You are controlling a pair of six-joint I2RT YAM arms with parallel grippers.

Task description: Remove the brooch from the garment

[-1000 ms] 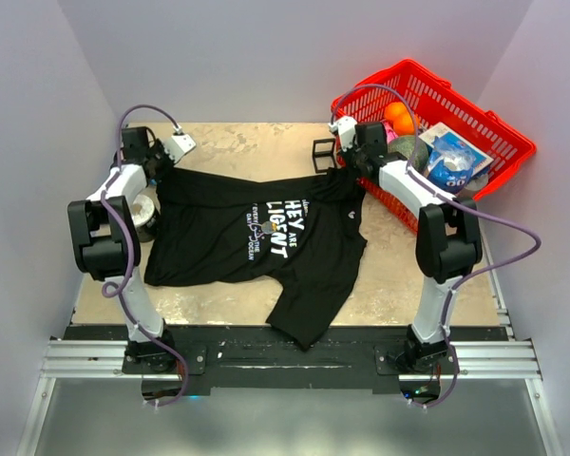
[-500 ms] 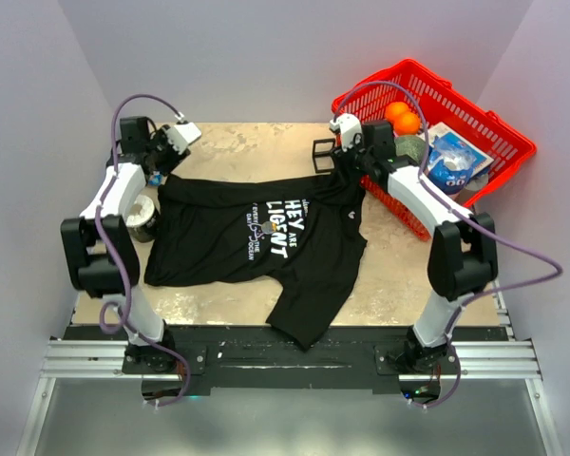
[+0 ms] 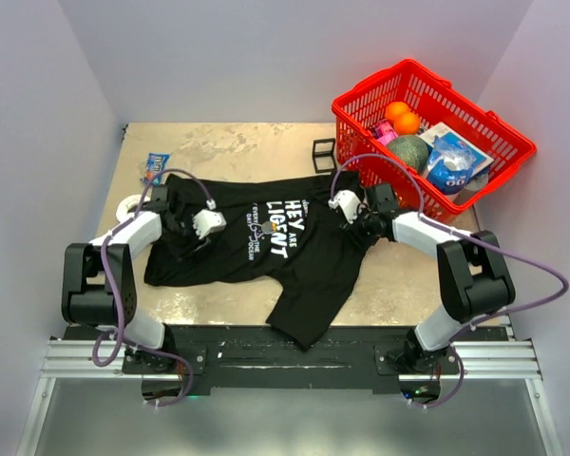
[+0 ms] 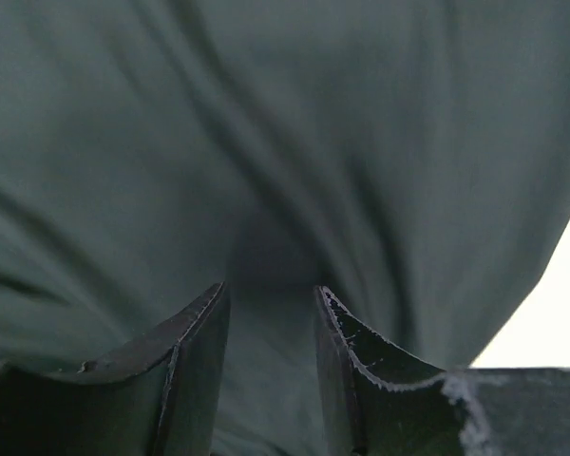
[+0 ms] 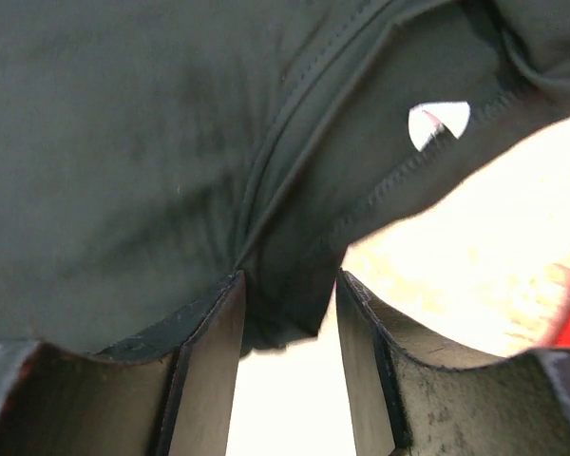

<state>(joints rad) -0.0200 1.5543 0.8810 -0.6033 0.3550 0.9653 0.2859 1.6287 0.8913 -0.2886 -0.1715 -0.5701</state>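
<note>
The garment (image 3: 256, 237), a black T-shirt with white lettering, lies spread on the table. A tiny pale roundish piece (image 3: 257, 226) at the left edge of the lettering looks like the brooch; I cannot be sure. My left gripper (image 3: 198, 237) is low over the shirt's left part. In the left wrist view the left gripper (image 4: 271, 304) is open, with wrinkled cloth just beyond the tips. My right gripper (image 3: 356, 223) is on the shirt's right side. In the right wrist view the right gripper (image 5: 290, 285) is open, astride a hemmed edge of the shirt (image 5: 171, 142).
A red basket (image 3: 413, 65) at the back right holds oranges (image 3: 399, 116), a green ball (image 3: 408, 152) and a blue pack (image 3: 448, 161). A black wire cube frame (image 3: 323, 154) stands behind the shirt. On the left lie a blue packet (image 3: 155, 167) and a pale round tin (image 3: 129, 207).
Both arms have swung from the shirt's back corners down and toward the near side, onto the shirt. Both grippers were shut and now stand open. The shirt has hardly shifted.
</note>
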